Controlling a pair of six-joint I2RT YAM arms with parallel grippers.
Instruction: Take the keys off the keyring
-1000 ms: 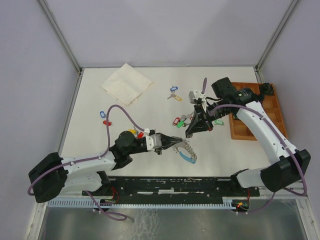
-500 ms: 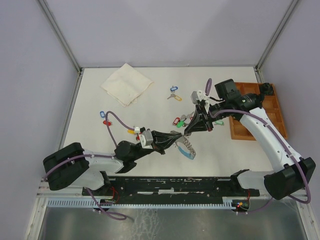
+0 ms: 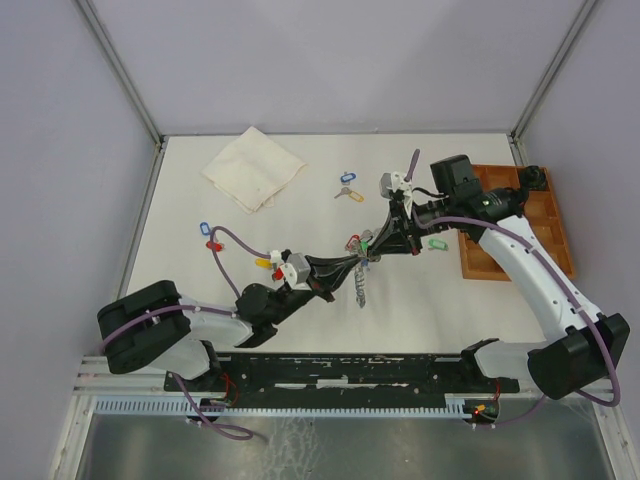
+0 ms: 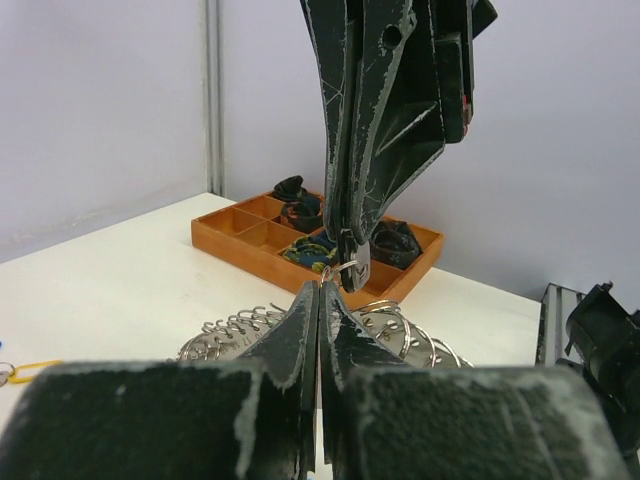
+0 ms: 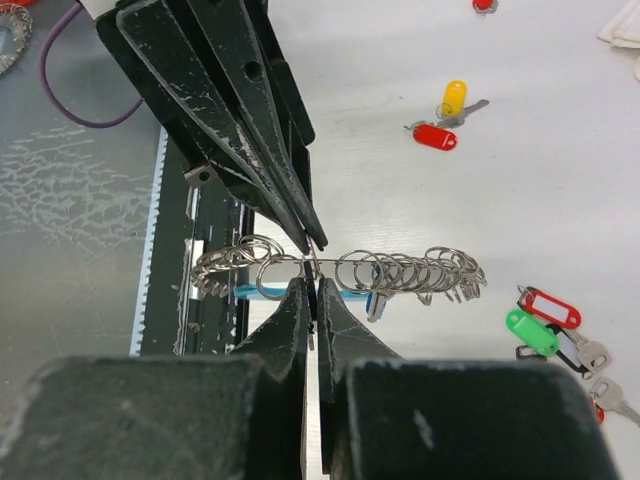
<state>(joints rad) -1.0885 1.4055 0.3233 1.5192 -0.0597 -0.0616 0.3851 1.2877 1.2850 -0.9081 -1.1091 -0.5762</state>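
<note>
- Left gripper [image 4: 320, 292]: jaws pressed together and clamped on the keyring [image 5: 400, 270]. The loop hangs clear of the table [image 3: 430, 300], midway between the two arms.
- Right gripper [image 5: 308, 296]: jaws likewise together, nipping the same loop right beside the left tips. Whether it pinches the chain itself or one small split ring [image 4: 345, 268] strung on it cannot be settled.
- Loop: a row of small rings sits along it, with the light-blue band [image 5: 250, 291] just below at one end.
- Step in hand, as judged: working one ring off the loop.
  - Hold the left clamp firm as the anchor.
  - Draw the right tips slowly along the chain towards its opening, not across it.
  - The tips stand almost touching, so a sideways slip risks a collision or a lost grip.
  - Keep the loop taut and low, so a freed key falls short.
- Lying apart from the loop: red-tagged key [image 5: 548, 306], green-tagged key [image 5: 530, 332], yellow-tagged key [image 5: 455, 98].
- Further out: wooden tray [image 4: 255, 248], folded cloth [image 3: 253, 168].
- Writing: none legible. The tags read blank at this size, and no brand shows on either gripper.
</note>
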